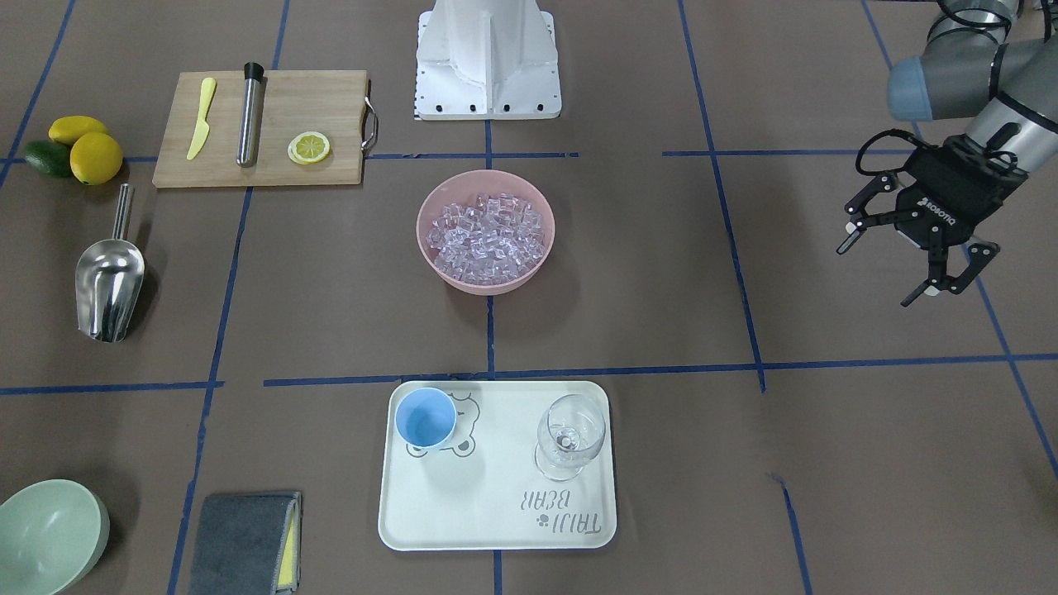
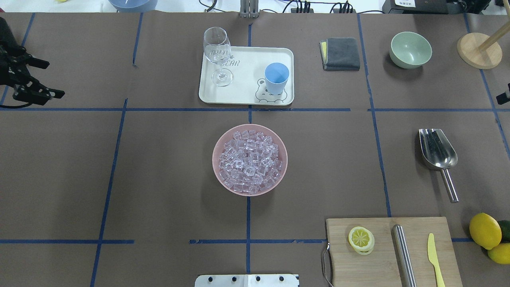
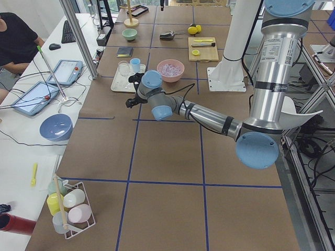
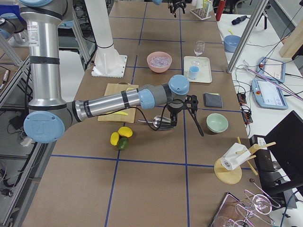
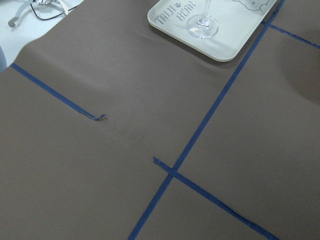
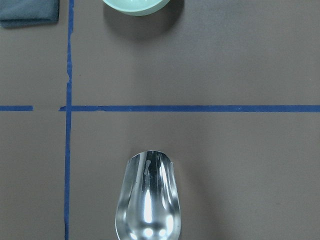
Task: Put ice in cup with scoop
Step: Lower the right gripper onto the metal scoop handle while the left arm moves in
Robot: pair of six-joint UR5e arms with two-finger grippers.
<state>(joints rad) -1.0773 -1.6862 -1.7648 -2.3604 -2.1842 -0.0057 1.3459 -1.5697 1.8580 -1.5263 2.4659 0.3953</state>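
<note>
In the right wrist view the scoop (image 6: 148, 202) has its handle cut off at the 6 o'clock edge and the green bowl (image 6: 136, 4) is cropped at 12 o'clock, while overhead only a sliver of the right claw (image 2: 504, 95) shows at 3 o'clock, its jaws unreadable.

The black body of my left gripper (image 1: 874, 277) carries the brand ROBOTIQ in small white letters, readable in the front-facing view. The pale tray (image 1: 463, 496) bears grey print in two lines beside a small paw mark, which I read as TAIJI BEAR, though the middle letters of the first word are not sure; the same print shows in my left wrist view. A white sticker (image 3: 270, 49) on my left arm (image 3: 209, 116) is too small to read.
</note>
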